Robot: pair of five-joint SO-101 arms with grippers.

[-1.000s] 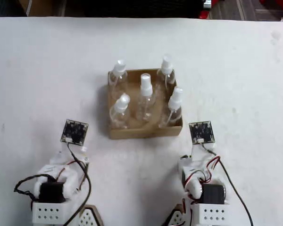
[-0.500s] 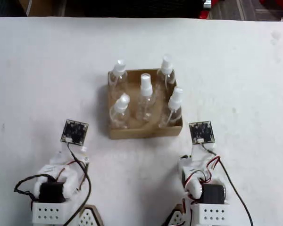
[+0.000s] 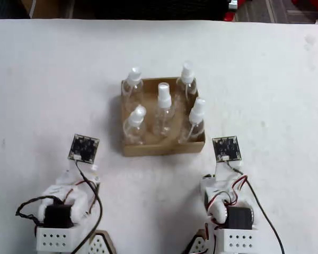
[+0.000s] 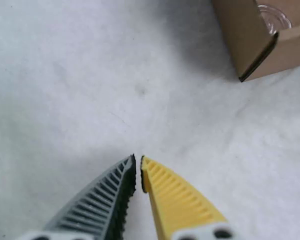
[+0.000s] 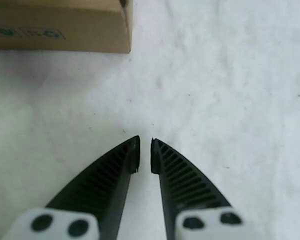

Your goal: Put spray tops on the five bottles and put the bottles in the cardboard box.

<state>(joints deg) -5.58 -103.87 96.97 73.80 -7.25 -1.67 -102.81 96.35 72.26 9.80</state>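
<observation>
Bottles (image 3: 164, 108), all five with spray tops (image 3: 164, 94) on, stand upright in the cardboard box (image 3: 161, 148) at the middle of the counter (image 3: 53, 79). Nothing has shifted over the last second, so the task looks finished. Left pincer (image 4: 138, 170) and right pincer (image 5: 145, 155) rest closed and empty toward the counter's near edge, short of the box. Greenish print (image 5: 25, 33) on the box wall is too blurred to read.

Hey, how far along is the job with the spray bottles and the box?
Looks finished: five clear plastic bottles with white spray tops stand in the brown cardboard box. Nothing in hand: left arm and right arm sit back, jaws closed, empty. Nothing visibly left.
</observation>
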